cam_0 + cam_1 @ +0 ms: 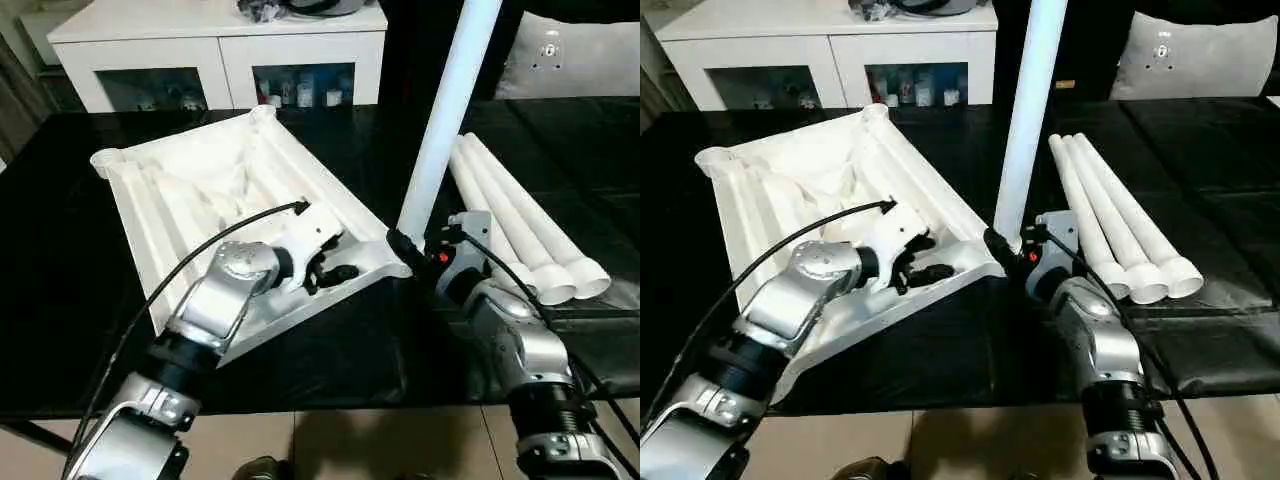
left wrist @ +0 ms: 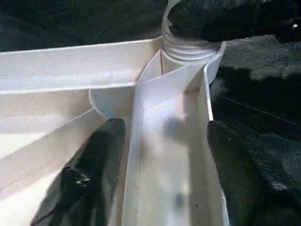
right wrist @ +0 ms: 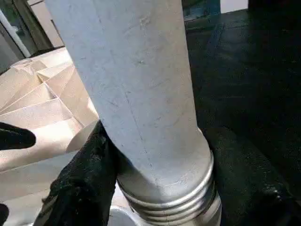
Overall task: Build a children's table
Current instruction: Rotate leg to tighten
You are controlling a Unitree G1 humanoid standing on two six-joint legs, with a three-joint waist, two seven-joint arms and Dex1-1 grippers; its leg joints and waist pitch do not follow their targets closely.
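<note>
the tabletop (image 1: 200, 190) lies underside up on the work table (image 1: 60, 300), tilted, its nearest corner socket (image 1: 392, 262) toward the robot's right. one leg (image 1: 445, 120) stands upright in that socket, with the right gripper (image 1: 415, 250) around its base and the left gripper (image 1: 330, 268) over the tabletop's rim just left of the socket. three more legs (image 1: 525, 225) lie side by side on the work table right of the standing leg, and a cabinet (image 1: 220, 45) stands behind the tabletop.

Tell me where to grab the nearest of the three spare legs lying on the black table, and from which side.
Take the nearest spare leg around its plain tube, above the flared end that points toward the robot. Come from above with the fingers across the tube: it lies flat against its neighbours, so its sides are probably hard to reach.
</note>
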